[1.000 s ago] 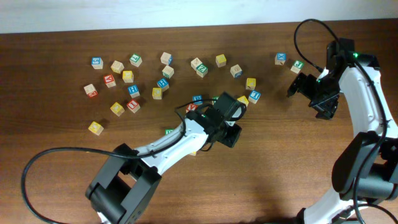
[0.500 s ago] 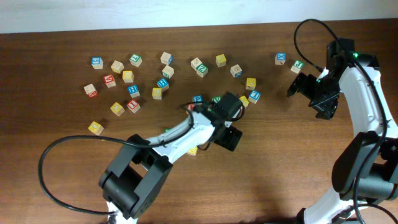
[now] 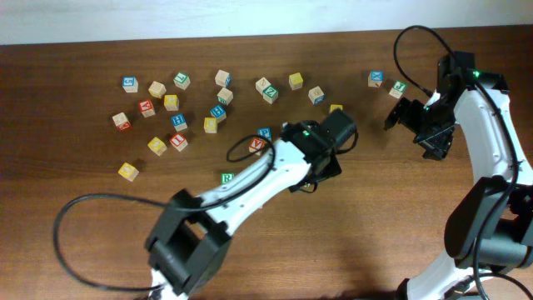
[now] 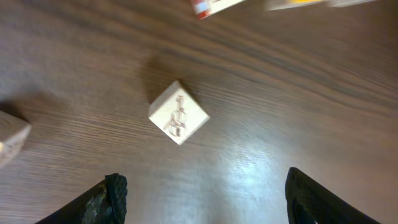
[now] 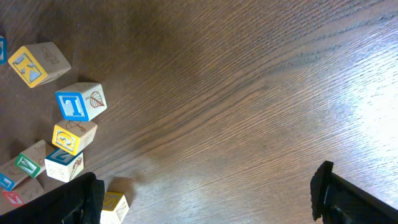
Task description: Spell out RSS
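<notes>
Left hand [image 4: 208, 200] has risen a little and turned, open and empty; right hand [image 5: 211, 199] open. Only overhead shows the R cube [image 3: 226, 177]: green face, white letter.

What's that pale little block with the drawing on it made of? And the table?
The cube looks like pale bare wood: matte, with a small picture drawn or burned into its face. The table looks like dark brown wood, or a wood-look veneer: long grain lines and a soft shine where the light falls.
</notes>
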`<move>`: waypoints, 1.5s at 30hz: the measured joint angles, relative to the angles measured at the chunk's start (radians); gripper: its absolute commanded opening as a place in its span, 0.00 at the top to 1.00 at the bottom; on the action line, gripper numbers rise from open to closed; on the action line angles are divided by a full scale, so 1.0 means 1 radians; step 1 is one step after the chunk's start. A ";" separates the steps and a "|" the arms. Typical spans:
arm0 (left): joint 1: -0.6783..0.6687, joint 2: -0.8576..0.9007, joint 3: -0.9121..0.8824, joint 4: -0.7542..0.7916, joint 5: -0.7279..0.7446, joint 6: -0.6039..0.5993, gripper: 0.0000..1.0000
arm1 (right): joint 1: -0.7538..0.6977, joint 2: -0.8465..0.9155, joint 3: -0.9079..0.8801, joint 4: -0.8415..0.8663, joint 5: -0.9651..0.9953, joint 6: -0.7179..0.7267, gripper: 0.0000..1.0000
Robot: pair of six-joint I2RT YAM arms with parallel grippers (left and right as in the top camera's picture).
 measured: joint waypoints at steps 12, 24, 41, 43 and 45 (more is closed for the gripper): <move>-0.002 0.129 -0.001 0.054 -0.087 -0.259 0.59 | 0.000 0.000 0.000 0.000 0.000 0.000 0.02; -0.002 0.142 -0.003 0.073 -0.121 -0.264 0.60 | 0.000 0.000 0.000 0.000 0.000 0.000 0.02; 0.048 0.194 0.040 0.169 0.248 0.225 0.72 | 0.000 0.000 0.000 0.000 0.000 0.000 0.02; 0.047 0.196 0.048 0.228 0.361 0.375 0.72 | 0.000 0.000 0.000 0.000 0.000 0.000 0.02; 0.047 0.204 0.048 0.274 0.425 0.455 0.73 | 0.000 0.000 0.000 0.000 0.000 0.000 0.02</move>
